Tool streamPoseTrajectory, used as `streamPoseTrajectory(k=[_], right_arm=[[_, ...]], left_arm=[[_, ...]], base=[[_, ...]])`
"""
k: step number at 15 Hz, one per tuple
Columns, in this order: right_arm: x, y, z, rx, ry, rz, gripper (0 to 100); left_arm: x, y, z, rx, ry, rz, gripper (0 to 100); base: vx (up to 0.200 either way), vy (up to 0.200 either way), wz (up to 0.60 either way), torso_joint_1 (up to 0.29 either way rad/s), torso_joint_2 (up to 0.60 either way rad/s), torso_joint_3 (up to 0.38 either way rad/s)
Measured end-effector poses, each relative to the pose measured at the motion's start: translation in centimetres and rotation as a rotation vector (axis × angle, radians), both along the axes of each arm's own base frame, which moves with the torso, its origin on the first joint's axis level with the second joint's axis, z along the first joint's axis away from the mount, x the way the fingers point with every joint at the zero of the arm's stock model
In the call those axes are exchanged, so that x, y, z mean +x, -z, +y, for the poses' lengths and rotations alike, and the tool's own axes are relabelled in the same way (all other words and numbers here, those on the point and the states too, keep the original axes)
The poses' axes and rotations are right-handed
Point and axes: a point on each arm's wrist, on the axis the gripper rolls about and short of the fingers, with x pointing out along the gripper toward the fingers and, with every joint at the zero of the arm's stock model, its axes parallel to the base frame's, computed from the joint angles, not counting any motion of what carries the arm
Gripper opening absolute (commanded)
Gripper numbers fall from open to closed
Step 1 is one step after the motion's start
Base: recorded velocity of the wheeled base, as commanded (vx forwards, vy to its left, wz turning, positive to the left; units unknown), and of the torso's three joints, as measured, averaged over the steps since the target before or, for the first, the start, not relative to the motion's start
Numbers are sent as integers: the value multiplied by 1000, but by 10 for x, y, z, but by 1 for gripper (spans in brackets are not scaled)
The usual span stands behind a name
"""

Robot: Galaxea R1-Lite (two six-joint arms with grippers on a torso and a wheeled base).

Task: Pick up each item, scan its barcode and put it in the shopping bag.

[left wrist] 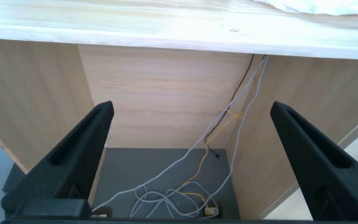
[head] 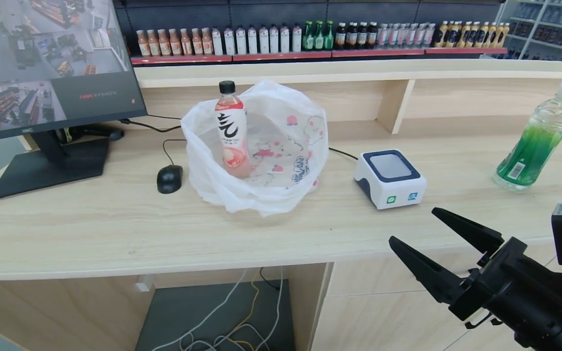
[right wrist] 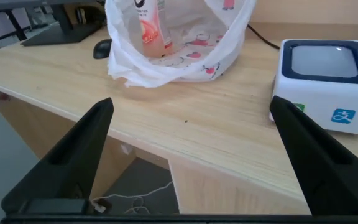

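Standing green bottle [head: 534,146] | beyond spread right hand [head: 413,225] | seemingly well apart

Bright even light on pale wooden counter [head: 90,229]; dim beneath it, glare on its front edge, wide-angle bowing twd its ends.

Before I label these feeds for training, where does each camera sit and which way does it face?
Head view: on the robot's head, looking forward and down at counter, shopping bag, scanner, green bottle; open right gripper shows.
Left wrist view: in front of the counter's edge, facing cables underneath; open left gripper frames it.
Right wrist view: at the counter's front, facing shopping bag and scanner; right gripper frames it.
Head and right wrist views share shopping bag, pink bottle, scanner.
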Motion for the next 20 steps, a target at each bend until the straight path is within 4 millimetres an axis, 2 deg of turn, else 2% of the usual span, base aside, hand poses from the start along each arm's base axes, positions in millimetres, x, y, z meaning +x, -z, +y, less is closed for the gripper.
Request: streamPoseTrajectory(k=[7,15,20], right_arm=[[-1,-3,-2,13,4,-13,100],[8,-13,-12,38,77,-54,100],[9,-12,-12,35,82,-49,100]], left_arm=[[0,0,0,0,0,0,100],[0,0,0,-1,0,0,100],[0,0,0,-1,0,0,100]], base=[[0,-200,0,2,2,2],[0,-200,0,2,3,2],[0,-200,0,2,2,4]])
